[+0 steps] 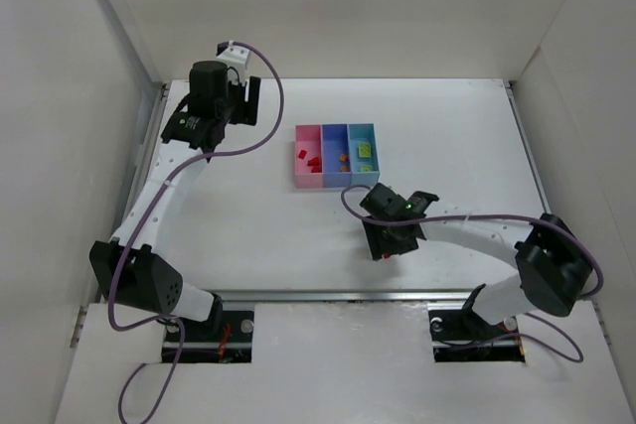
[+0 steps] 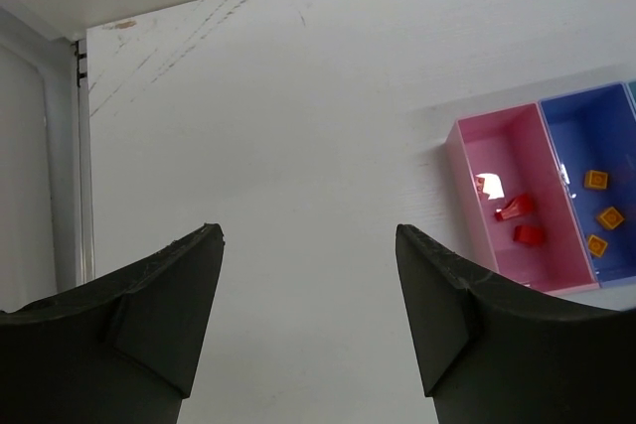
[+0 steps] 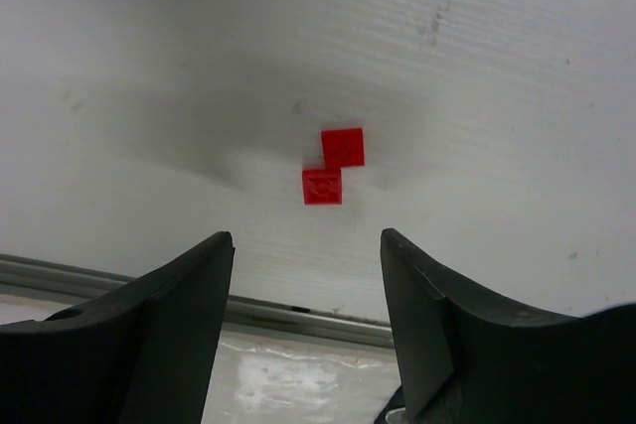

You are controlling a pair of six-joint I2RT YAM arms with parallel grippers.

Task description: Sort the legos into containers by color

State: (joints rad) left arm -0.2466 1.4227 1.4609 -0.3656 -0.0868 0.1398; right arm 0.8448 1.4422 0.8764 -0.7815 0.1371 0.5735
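From above, the white table (image 1: 447, 136) has three bins joined in a row near its middle, a bit closer to the far edge. The pink bin (image 1: 302, 136) is on the left, the blue bin (image 1: 334, 133) is in the middle, and the teal bin (image 1: 372, 170) is on the right. Red bricks (image 1: 314, 161) sit in the pink one, orange bricks (image 1: 343, 158) in the blue one, and a green brick (image 1: 365, 150) in the teal one. The left gripper (image 1: 248, 98) is up by the far left corner. The right gripper (image 1: 388, 243) is low over the table close to the near edge, and a tiny bit of red shows just under it. From here I cannot tell how far open either one is.

The left wrist camera shows the left gripper (image 2: 308, 233) open wide, with only bare table between its fingers (image 2: 149, 295). Off to the side are the pink bin (image 2: 455, 161) with three red bricks and the blue bin (image 2: 586, 116) with three orange bricks.

The right wrist camera shows the right gripper (image 3: 306, 237) open wide too, holding nothing. Two loose red bricks (image 3: 343, 146) lie on the table just past its fingers (image 3: 169, 315), touching at their corners. They are close to the metal rail (image 3: 99, 273) along the near edge.
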